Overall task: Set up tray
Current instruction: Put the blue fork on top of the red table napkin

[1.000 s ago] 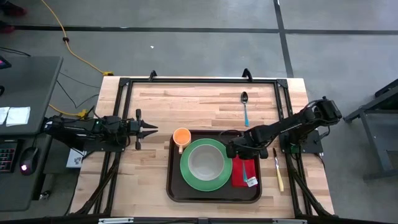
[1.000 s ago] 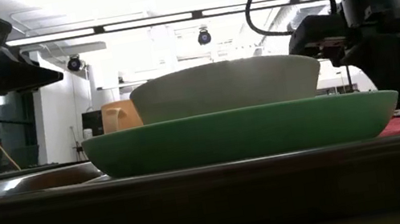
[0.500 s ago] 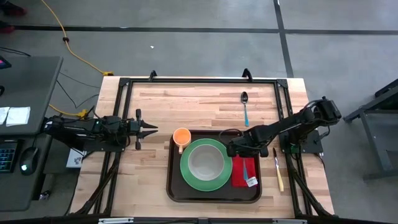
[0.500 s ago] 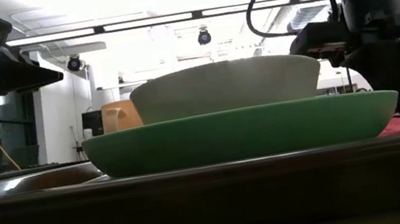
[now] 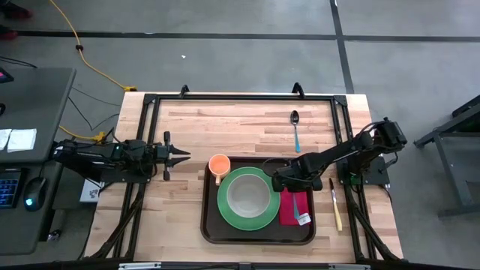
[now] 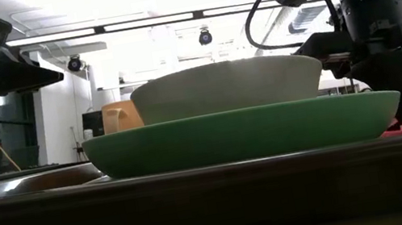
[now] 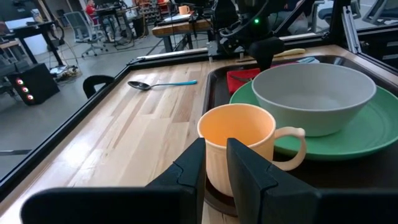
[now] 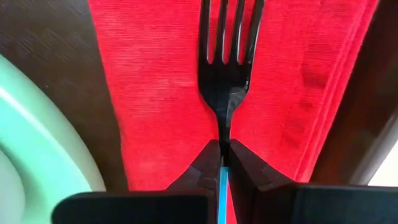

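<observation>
The right gripper (image 8: pixel 222 163) (clamped on the fork (image 8: pixel 226 68)) holds it over the napkin (image 8: pixel 155 93); next, probably lower and release.

right gripper (image 5: pixel 278 181) | lowered slightly | fork (image 8: pixel 224 68) stays gripped

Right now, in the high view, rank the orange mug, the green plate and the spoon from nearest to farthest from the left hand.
From the left hand, parked over the table's left side:
1. Orange mug, at the tray's far-left corner, closest.
2. Green plate, holding the bowl in the tray's middle.
3. Spoon, on bare wood beyond the tray, toward the right arm's side, farthest.
</observation>
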Motion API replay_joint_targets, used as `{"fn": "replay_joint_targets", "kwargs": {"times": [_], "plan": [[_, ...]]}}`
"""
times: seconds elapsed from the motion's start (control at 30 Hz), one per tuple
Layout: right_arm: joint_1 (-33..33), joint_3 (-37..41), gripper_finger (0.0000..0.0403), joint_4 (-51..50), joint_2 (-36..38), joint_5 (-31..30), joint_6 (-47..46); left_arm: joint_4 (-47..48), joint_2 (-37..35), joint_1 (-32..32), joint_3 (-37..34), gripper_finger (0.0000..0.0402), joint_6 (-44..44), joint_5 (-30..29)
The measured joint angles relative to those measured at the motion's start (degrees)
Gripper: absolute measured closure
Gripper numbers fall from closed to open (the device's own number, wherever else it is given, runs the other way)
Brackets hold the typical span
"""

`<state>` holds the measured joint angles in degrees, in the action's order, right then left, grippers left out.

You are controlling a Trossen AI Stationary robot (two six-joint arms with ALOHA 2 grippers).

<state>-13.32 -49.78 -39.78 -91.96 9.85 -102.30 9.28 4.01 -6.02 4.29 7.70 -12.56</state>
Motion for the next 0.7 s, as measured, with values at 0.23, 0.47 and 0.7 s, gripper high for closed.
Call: {"fn": "replay_joint_targets", "kwargs": {"times": [0.23, 0.47, 0.7], "plan": [[0.0, 0.0, 0.0394, 0.4, 0.0, -0.5, 0.3, 0.0, 0.0, 0.0, 0.0, 0.0305, 0.0, 0.0], [0.0, 0.0, 0.0392, 0.2, 0.0, -1.9, 0.4, 0.0, 0.0, 0.0, 0.0, 0.0305, 0.0, -0.1], [0.0, 0.0, 0.0391, 0.2, 0.0, -1.9, 0.7, 0.0, 0.0, 0.0, 0.0, 0.0305, 0.0, -0.1]]}}
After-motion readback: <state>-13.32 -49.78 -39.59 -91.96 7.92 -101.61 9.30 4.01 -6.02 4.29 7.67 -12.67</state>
